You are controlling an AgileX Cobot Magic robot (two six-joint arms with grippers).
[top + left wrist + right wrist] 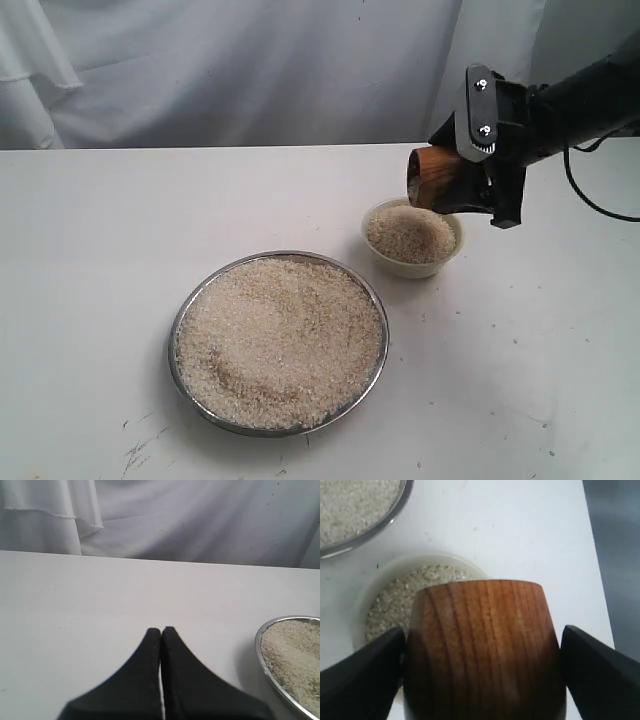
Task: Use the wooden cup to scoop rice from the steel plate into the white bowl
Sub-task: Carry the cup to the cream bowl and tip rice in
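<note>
1. Rice: off-white grains. I see them spread over the steel plate almost to its rim. A second heap fills the white bowl to about its rim.
2. Steel plate: rests on the white table, front and centre in my exterior view. The white bowl stands just beside it, behind and toward the right arm's side, and the two are not touching.
3. Wooden cup: tipped on its side over the bowl's far edge, with its mouth toward the left arm's side. I cannot tell whether it touches the bowl's rim.
4. Right gripper: one black finger presses each side of the cup, clamping it.
5. Left gripper: fingers pressed together with nothing between them, high over bare table, with the plate's rim near.
6. Backdrop: white draped cloth behind the table.
</note>
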